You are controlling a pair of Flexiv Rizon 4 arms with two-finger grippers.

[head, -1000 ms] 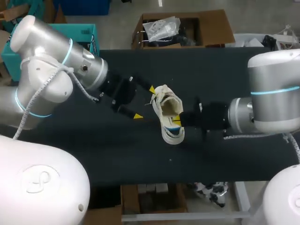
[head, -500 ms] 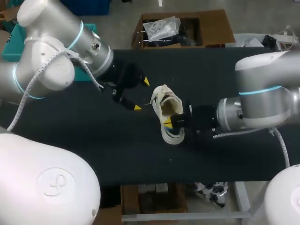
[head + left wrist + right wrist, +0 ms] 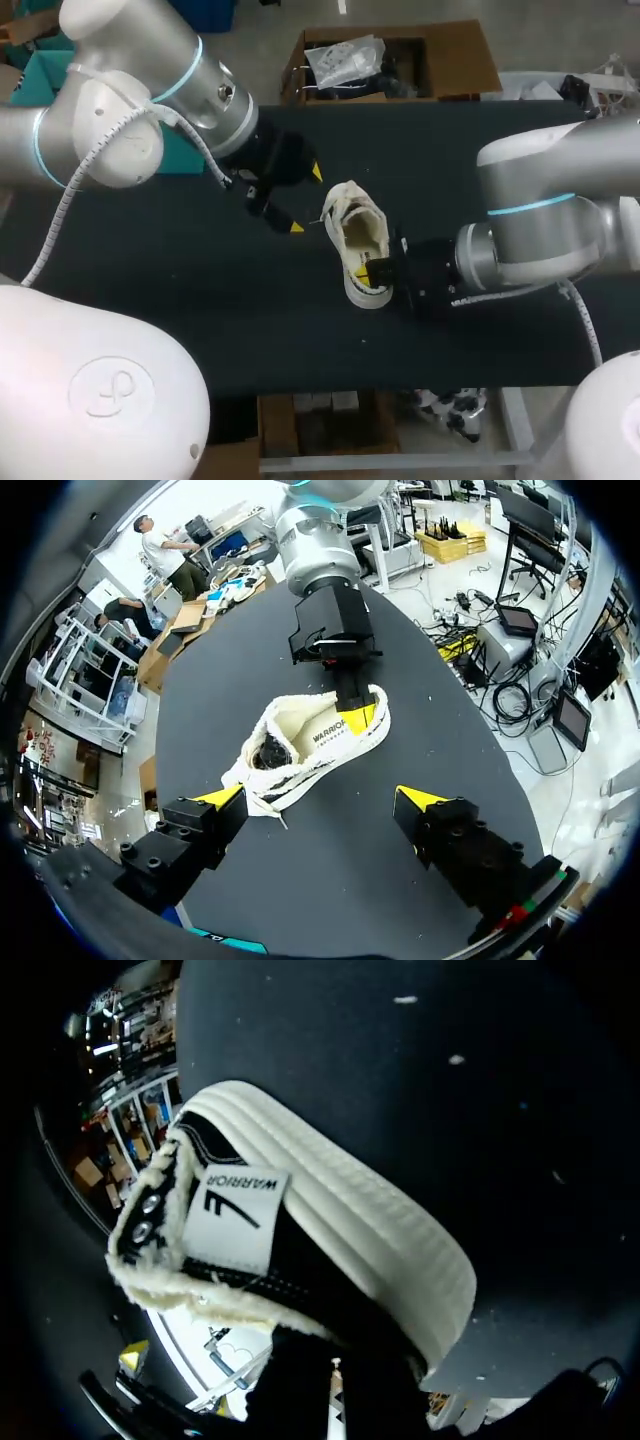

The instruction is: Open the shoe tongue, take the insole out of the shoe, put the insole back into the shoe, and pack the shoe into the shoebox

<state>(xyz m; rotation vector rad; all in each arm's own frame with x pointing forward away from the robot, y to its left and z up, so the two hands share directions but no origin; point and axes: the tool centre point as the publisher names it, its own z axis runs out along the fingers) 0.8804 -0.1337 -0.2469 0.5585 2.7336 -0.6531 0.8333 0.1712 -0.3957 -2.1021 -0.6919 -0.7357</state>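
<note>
Shoe (image 3: 358, 238) at the middle of the table (image 3: 200, 310), left gripper (image 3: 306, 200) to its left, apart, right gripper (image 3: 368, 268) at its right side

Shoe (image 3: 360, 245): cream-white upper with fleecy cream lining and collar trim; black panel near the heel bearing a white label with a black mark; white ribbed sole band; silvery eyelets. Table (image 3: 200, 330): plain black cover with a few pale specks. Left gripper (image 3: 320, 798) and right gripper (image 3: 372, 268): black bodies, bright yellow tips. Left arm (image 3: 130, 120) and right arm (image 3: 550, 210): silver-grey shells with thin cyan rings; white cable on the left.
</note>
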